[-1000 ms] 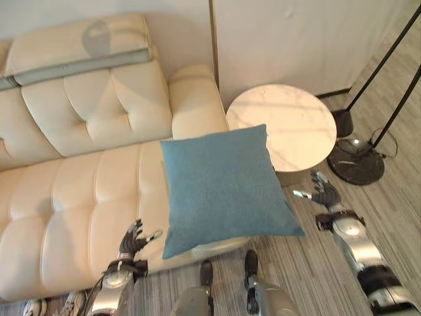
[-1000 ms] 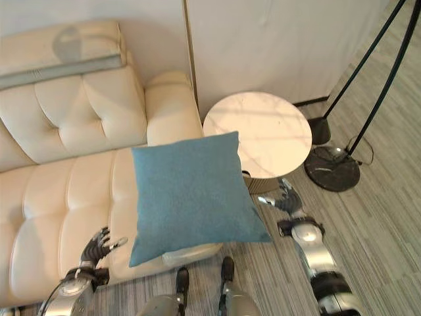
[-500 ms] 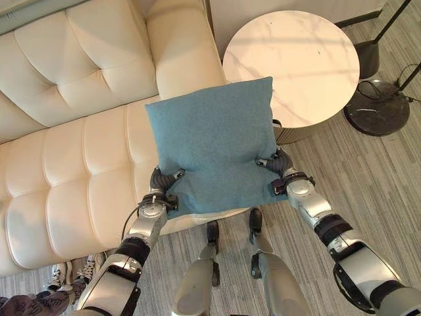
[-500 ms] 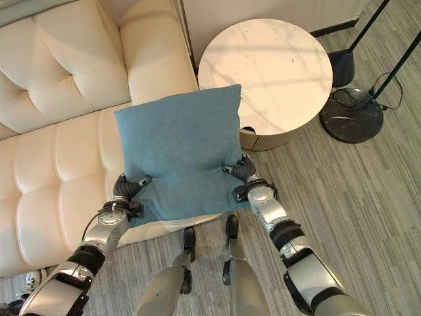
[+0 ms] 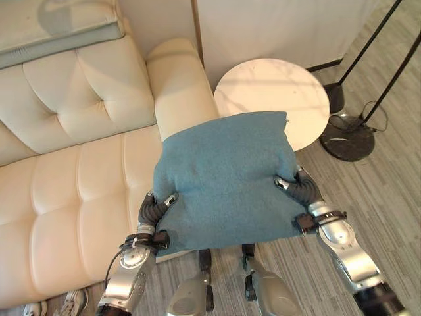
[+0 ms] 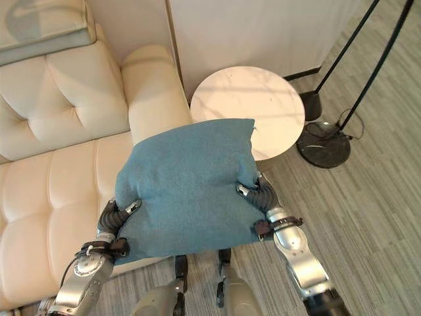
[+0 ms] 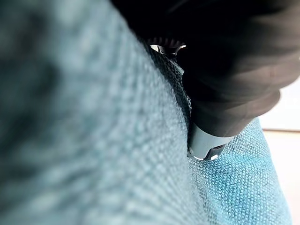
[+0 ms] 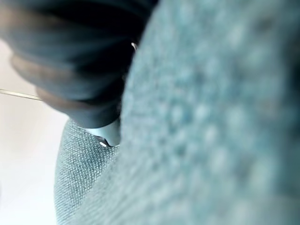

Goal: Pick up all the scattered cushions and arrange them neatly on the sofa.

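Most of each hand's fingers are hidden behind the square blue woven-fabric cushion (image 5: 227, 181); the left hand (image 5: 155, 209) and the right hand (image 5: 299, 189) pinch its two lower sides, thumbs on the front face. The cushion hangs lifted and bulging above the front edge of the cream tufted leather sofa (image 5: 72, 178), covering part of the seat. Beside the sofa's arm stands a round white marble-topped table (image 5: 273, 99) on grey striped flooring (image 5: 381, 191), with black lamp stands (image 5: 347, 139) near the wall.

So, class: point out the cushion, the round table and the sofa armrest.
cushion (image 5: 223, 178): left eye view, middle of its blue top face.
round table (image 5: 276, 89): left eye view, bare middle of its pale top.
sofa armrest (image 6: 148, 85): right eye view, its rounded cream top.
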Robot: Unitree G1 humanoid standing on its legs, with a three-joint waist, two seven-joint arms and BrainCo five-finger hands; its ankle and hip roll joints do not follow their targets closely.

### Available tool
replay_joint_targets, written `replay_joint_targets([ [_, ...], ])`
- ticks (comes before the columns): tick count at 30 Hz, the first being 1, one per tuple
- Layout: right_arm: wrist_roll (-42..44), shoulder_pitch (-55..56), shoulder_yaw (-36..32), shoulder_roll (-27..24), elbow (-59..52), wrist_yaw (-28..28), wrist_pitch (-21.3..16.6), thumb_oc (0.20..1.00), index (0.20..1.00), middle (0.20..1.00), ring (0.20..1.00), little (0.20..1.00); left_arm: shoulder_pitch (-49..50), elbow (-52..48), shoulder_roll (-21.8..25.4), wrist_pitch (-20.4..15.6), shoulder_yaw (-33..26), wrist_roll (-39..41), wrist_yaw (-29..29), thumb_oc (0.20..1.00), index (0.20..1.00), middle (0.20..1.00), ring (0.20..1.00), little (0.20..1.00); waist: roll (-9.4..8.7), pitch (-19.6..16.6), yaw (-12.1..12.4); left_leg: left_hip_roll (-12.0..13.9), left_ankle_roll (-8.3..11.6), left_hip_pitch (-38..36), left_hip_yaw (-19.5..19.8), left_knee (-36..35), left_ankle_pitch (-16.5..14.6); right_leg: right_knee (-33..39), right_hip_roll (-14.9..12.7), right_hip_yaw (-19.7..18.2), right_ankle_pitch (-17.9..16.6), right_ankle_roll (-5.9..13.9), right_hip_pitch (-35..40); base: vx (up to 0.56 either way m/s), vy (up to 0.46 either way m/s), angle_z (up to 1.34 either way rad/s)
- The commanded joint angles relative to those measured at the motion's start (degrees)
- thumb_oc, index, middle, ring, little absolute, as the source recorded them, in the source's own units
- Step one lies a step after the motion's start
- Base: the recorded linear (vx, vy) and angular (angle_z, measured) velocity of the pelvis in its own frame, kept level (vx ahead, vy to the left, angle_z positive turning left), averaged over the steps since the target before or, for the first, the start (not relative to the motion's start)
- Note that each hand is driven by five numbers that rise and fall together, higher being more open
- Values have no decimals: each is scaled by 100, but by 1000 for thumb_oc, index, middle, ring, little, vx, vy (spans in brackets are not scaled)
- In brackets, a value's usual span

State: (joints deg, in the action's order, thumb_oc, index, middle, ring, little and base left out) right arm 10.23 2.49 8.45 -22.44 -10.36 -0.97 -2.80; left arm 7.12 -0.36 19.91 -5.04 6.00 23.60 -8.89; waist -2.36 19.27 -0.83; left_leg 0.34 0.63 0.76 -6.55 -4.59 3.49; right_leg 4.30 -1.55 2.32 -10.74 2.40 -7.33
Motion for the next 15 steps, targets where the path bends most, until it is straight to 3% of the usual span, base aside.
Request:
replay_joint_targets([
  [1, 450, -236, 241, 207, -575, 341, -836, 200, 200, 200, 200, 200, -300, -497, 69, -540, -201, -152, 183, 200, 200, 200, 200, 200, -76, -713, -103, -226, -61, 90, -189, 230, -511, -625, -244, -134, 296, 847, -296, -324, 49, -34],
  [3, 686, -231, 244, 357, -802, 338, -994, 200, 200, 200, 200, 200, -359, -679, 160, -654, -265, -192, 122, 200, 200, 200, 200, 200, 19, -544, -76, -53, -81, 267, -297, 394, -385, -1445, -208, 54, 803, 754, -375, -350, 31, -42],
  [4, 686, -234, 244, 359, -803, 338, -994, 200, 200, 200, 200, 200, -362, -680, 162, -653, -266, -192, 122, 200, 200, 200, 200, 200, 13, -553, -76, -56, -80, 289, -299, 397, -370, -1446, -211, 52, 792, 751, -396, -312, -6, -31],
  [5, 596, -196, 190, 300, -877, 344, -1079, 200, 200, 200, 200, 200, -389, -742, 251, -675, -260, -297, 148, 200, 200, 200, 200, 200, 88, -572, 0, 28, -92, 453, -250, 449, -217, -2233, -172, 69, 1196, 584, -220, -209, -17, -16],
  [9, 480, -178, 60, 235, -721, 289, -1011, 200, 200, 200, 200, 200, -356, -754, 307, -637, -178, -213, 280, 200, 200, 200, 200, 200, 107, -853, 178, 19, -42, 821, -24, 438, 84, -2933, 48, -280, 1377, 480, 346, -230, -98, 30],
  [10, 479, -176, 60, 236, -719, 289, -1012, 200, 200, 200, 200, 200, -352, -756, 309, -636, -177, -213, 280, 200, 200, 200, 200, 200, 102, -857, 180, 15, -42, 820, -26, 439, 82, -2933, 44, -282, 1380, 481, 346, -199, -134, 39],
  [12, 533, -235, 56, 231, -609, 236, -974, 200, 200, 200, 200, 200, -385, -744, 324, -629, -133, -204, 278, 200, 200, 200, 200, 200, 106, -912, 305, -48, 118, 1136, 87, 377, 376, -2140, 248, -398, 1926, 293, 802, -256, -126, 37],
  [13, 586, -311, 50, 181, -514, 148, -990, 200, 200, 200, 200, 200, -402, -769, 310, -632, -102, -168, 297, 200, 200, 200, 200, 200, 191, -888, 383, -46, 287, 1456, 90, 343, 626, -1442, 394, -466, 2208, 92, 941, -293, -118, 27],
  [15, 575, -346, 31, 128, -515, 129, -989, 200, 200, 200, 200, 200, -404, -818, 300, -627, -103, -159, 329, 200, 200, 200, 200, 200, 266, -833, 413, -18, 373, 1613, 116, 309, 735, -1175, 468, -468, 2249, 16, 933, -326, -91, 39],
])
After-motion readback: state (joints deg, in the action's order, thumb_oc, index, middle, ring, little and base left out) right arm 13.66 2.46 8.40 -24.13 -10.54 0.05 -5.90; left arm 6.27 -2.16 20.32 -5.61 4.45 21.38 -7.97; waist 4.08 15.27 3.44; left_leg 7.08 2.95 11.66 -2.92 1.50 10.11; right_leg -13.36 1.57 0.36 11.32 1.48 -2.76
